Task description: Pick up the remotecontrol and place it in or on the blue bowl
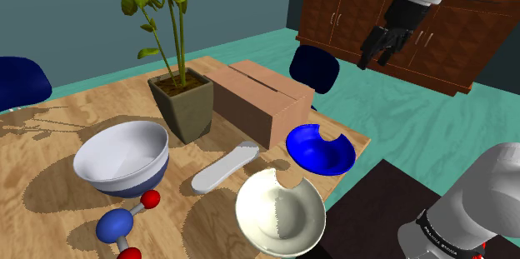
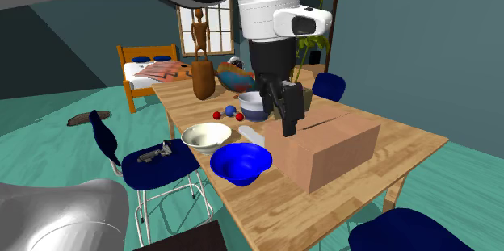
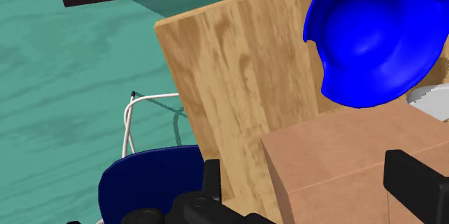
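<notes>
Approach step: the tool point(image 1: 374, 54) hangs released and empty at the shoulder view's upper right, beyond the table point(image 1: 50, 145). The pale remote control point(image 1: 225, 167) lies lower centre, left of the blue bowl point(image 1: 321, 151). Next, I judge: swing over, descend, straddle its narrow width.

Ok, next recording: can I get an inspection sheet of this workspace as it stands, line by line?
Surface: light wooden table, crowded.
Job's things: pale grey flat remote control lying on the table between the bowls, untouched; glossy blue bowl near the table edge, empty.
Clutter: brown cardboard box, green potted plant, white bowl with blue underside, cream bowl, red-and-blue molecule model.
Grippers: black two-finger end effector open, raised high near the cardboard box, holding nothing.
Cables: nothing seen.
Surroundings: teal floor, brown wooden cabinet, dark blue chair.
</notes>
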`<state>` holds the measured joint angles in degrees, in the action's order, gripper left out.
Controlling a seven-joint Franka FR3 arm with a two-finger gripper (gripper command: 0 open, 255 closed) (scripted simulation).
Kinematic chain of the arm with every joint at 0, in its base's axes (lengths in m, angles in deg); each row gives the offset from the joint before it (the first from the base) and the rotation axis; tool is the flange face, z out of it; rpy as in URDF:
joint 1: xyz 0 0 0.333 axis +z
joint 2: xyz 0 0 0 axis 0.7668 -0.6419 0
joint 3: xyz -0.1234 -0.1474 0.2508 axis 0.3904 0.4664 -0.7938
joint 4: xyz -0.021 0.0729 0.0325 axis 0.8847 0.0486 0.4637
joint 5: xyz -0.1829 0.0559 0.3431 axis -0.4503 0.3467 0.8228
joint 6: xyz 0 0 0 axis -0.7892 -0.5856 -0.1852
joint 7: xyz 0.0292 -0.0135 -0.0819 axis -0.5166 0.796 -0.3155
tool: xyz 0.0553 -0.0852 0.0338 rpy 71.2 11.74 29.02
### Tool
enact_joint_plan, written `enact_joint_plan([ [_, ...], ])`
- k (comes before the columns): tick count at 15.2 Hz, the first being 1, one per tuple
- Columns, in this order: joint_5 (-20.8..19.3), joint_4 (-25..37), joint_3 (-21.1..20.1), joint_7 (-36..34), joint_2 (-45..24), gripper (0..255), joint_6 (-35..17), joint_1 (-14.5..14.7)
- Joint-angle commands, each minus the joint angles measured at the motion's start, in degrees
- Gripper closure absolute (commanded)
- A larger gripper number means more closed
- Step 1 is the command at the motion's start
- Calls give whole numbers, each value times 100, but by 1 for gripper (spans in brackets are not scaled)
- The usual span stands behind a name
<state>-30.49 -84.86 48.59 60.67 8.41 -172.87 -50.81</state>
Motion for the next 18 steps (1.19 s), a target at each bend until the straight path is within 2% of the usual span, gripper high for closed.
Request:
enact_joint_plan([
  [1,0,0,0,0,0,0,0,0],
  [9,698,-534,-1429,-2372,105,0,-373,-170],
  [14,1106,-467,-2378,-3869,-277,0,-677,-334],
  [18,1314,-206,-3171,-5077,-810,0,-958,-587],
])
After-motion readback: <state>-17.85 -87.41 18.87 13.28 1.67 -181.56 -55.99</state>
